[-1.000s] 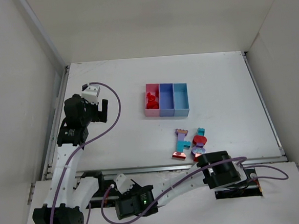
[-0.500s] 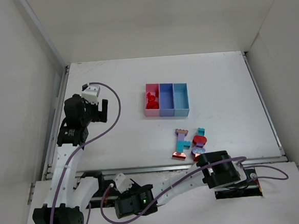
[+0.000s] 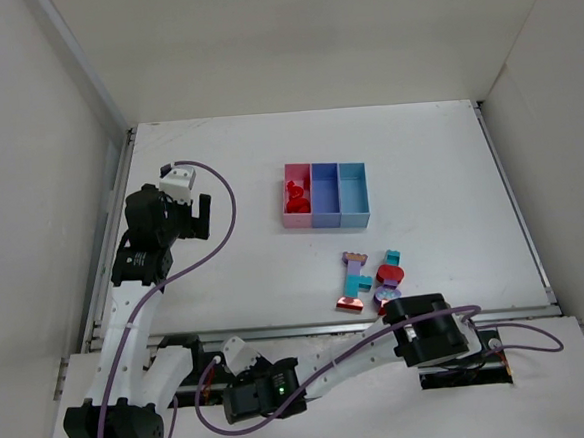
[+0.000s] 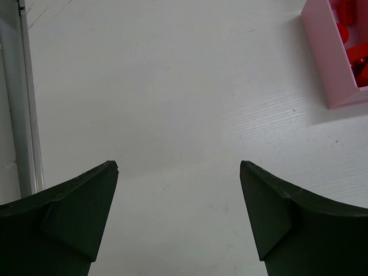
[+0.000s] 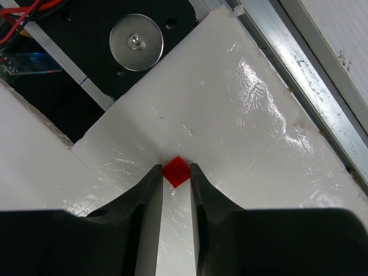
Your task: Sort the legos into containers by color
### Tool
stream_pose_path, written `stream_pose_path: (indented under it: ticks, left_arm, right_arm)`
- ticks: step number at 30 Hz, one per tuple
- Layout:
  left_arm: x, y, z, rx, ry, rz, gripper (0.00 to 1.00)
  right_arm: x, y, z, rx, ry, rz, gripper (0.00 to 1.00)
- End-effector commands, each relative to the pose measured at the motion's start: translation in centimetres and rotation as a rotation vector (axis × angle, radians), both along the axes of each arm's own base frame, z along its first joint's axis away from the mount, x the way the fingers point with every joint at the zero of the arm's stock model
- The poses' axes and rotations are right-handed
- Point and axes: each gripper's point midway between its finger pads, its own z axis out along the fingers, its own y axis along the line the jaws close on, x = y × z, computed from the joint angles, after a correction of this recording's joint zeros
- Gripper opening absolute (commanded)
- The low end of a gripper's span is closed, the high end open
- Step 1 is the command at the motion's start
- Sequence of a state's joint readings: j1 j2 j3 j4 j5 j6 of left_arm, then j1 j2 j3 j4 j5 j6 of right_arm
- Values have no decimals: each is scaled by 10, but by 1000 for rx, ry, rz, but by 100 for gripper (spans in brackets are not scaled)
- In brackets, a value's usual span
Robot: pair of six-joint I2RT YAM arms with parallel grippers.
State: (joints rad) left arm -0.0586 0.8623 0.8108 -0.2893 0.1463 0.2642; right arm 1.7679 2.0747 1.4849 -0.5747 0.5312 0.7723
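In the right wrist view a tiny red lego chip (image 5: 176,171) lies on a glossy white surface beyond the table's near edge, and my right gripper (image 5: 175,168) pinches it, both fingertips touching its corners. From above only that arm's wrist (image 3: 428,330) shows. Multicolour lego clumps (image 3: 356,280) (image 3: 386,276) lie just beyond it on the table. The containers stand in a row: pink (image 3: 297,217) with red legos (image 3: 294,192) inside, purple-blue (image 3: 324,195) and light blue (image 3: 353,195). My left gripper (image 4: 178,167) hovers open over bare table, left of the pink bin (image 4: 330,63).
An aluminium rail (image 5: 313,80) marks the table's near edge beside the chip. A black plate with a round metal disc (image 5: 137,41) and wires sits just past the white surface. White walls enclose the table on three sides.
The right gripper's fingers have narrowed onto the red chip. The left arm and everything on the table are unchanged.
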Motion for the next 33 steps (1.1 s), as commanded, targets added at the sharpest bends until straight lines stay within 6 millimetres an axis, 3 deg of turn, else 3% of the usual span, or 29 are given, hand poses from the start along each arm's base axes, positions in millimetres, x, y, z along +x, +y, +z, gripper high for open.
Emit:
stream_pose_path:
  ticks: [1, 13, 19, 23, 33]
  left_arm:
    - [3, 0, 13, -7, -37, -2, 85]
    - [3, 0, 13, -7, -37, -2, 85]
    - [3, 0, 13, -7, -37, -2, 85]
    - [3, 0, 13, -7, -37, -2, 85]
    - [3, 0, 13, -7, -37, -2, 85]
  right_arm:
    - [2, 4, -8, 0, 10, -4, 25]
    - [4, -1, -1, -6, 0, -7, 20]
    - [12, -1, 34, 60, -21, -43, 17]
    - [13, -3, 45, 88, -21, -55, 16]
    - [16, -7, 44, 71, -34, -58, 17]
